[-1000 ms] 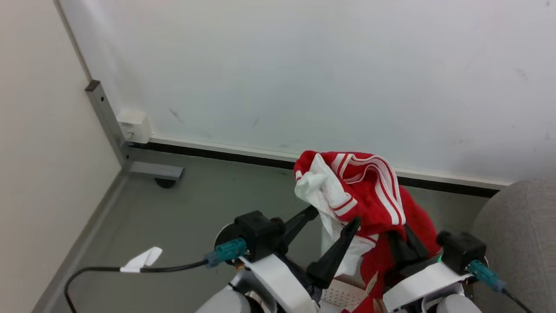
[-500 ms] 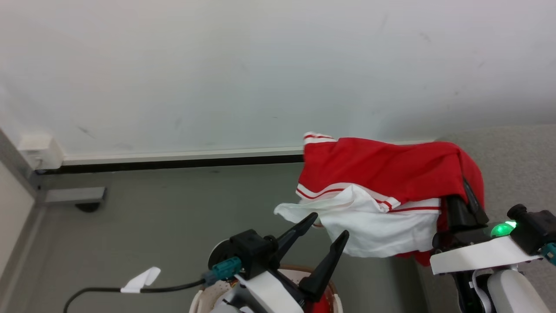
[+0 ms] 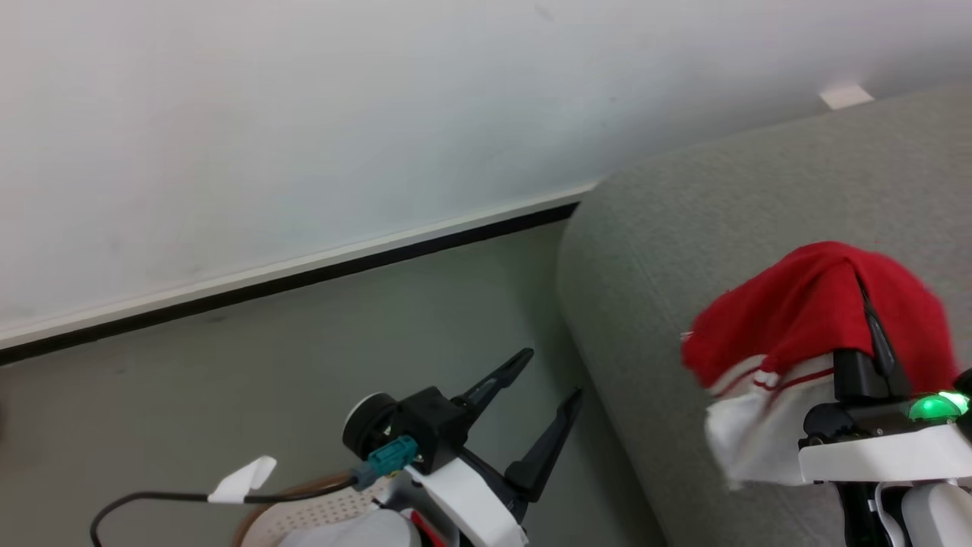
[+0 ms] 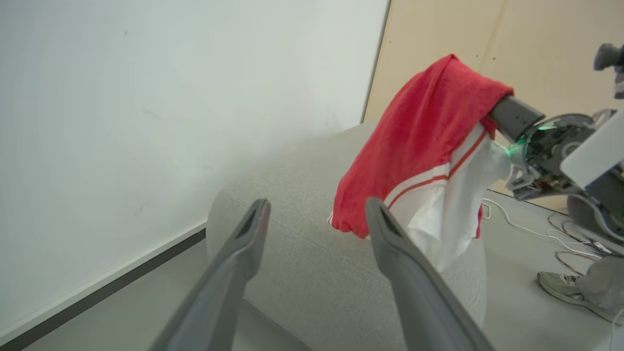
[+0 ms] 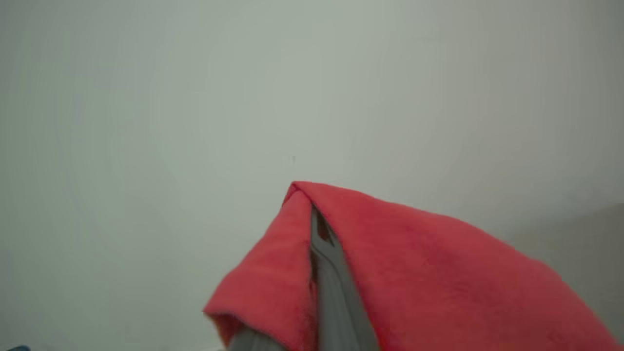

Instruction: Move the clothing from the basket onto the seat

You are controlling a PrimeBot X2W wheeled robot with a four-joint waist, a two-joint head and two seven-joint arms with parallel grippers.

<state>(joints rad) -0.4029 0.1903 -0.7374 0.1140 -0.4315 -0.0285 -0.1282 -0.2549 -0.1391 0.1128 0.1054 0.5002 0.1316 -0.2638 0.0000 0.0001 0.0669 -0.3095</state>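
The clothing (image 3: 805,319), a red garment with white panels and striped trim, hangs draped over my right gripper (image 3: 866,304), which is shut on it above the grey seat (image 3: 683,213). In the left wrist view the clothing (image 4: 419,141) dangles over the seat's rounded edge (image 4: 292,234). The right wrist view shows red fabric (image 5: 414,263) folded around a finger (image 5: 331,287). My left gripper (image 3: 553,374) stands open and empty over the floor, left of the seat. The basket (image 3: 304,513) peeks in at the bottom left, its contents hidden.
A white wall with a dark baseboard (image 3: 304,277) runs behind the grey floor. A black cable with a white tag (image 3: 243,479) trails from the left wrist. Cables (image 4: 536,229) and a person's shoe (image 4: 560,285) lie on the floor beyond the seat.
The head camera has swung right, bringing the seat into view. My right gripper has carried the clothing from beside the left gripper to above the seat. The left gripper stays open.
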